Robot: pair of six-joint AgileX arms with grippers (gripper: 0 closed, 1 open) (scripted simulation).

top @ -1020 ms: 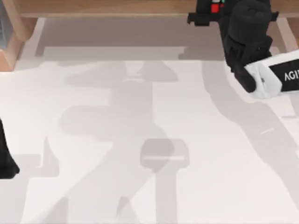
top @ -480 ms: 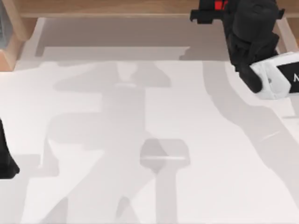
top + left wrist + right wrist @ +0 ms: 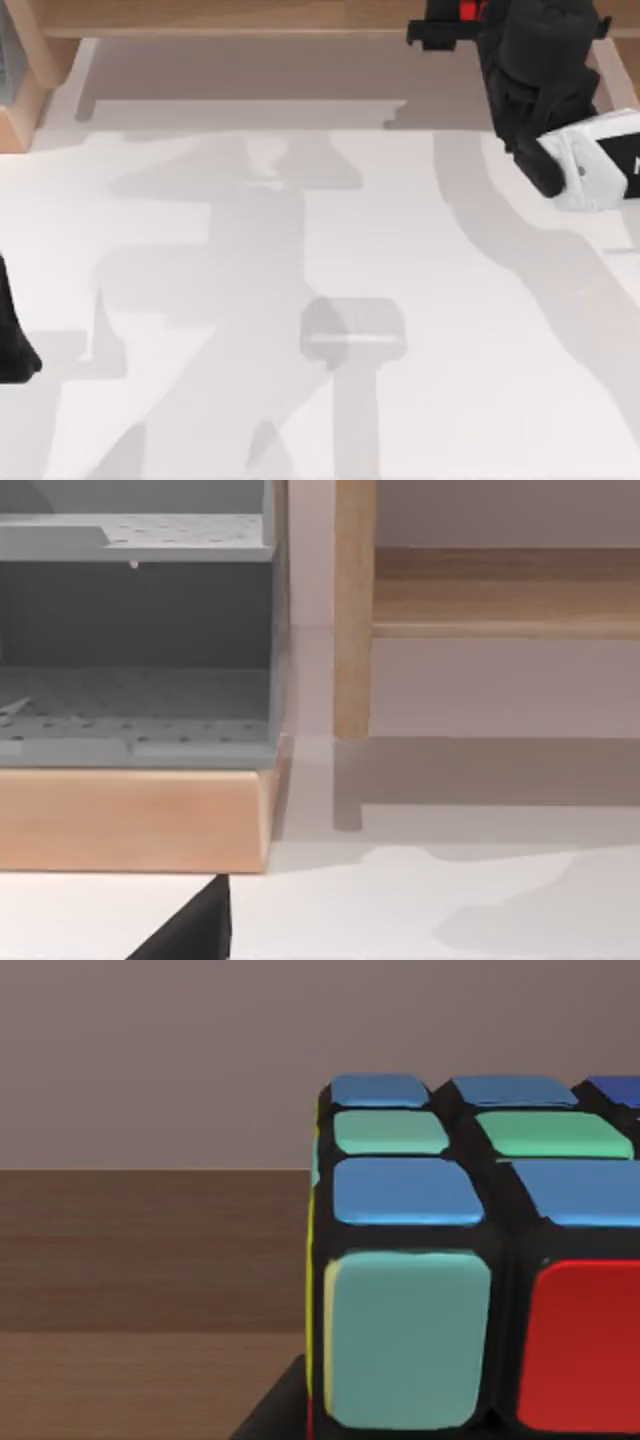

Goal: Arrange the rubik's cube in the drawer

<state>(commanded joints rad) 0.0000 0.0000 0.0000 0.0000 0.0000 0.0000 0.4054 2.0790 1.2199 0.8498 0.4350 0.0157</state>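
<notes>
One rubik's cube [image 3: 470, 1260] sits close before the right wrist camera: a black frame with square stickers in blue, pale green, teal and red, and a thin yellow edge along its near corner. In the top view only a small patch of its red [image 3: 467, 10] shows, at the far edge of the white surface [image 3: 330, 400], just beside the wooden rail [image 3: 220, 18] that runs along that edge. The right tool [image 3: 440, 32] is over that rail too, its black body reaching past it with the cube held at its tip; the cube looks gripped, since the wrist view shows it close up with a dark finger [image 3: 275, 1415] at its base. Behind the cube in that view lie brown wood planks and a plain grey-brown wall. The right arm comes in from the right side of the surface, its white link [image 3: 600, 160] angled toward the rail and its black wrist section bent up to the tool.

The left arm [image 3: 12, 340] is parked well away from the rail, at the left edge of the surface; whether its tool is released or clenched I cannot tell. Its wrist camera looks at a grey perforated drawer unit [image 3: 135, 640] on a wooden base [image 3: 130, 820], beside a wooden post [image 3: 352, 610]
</notes>
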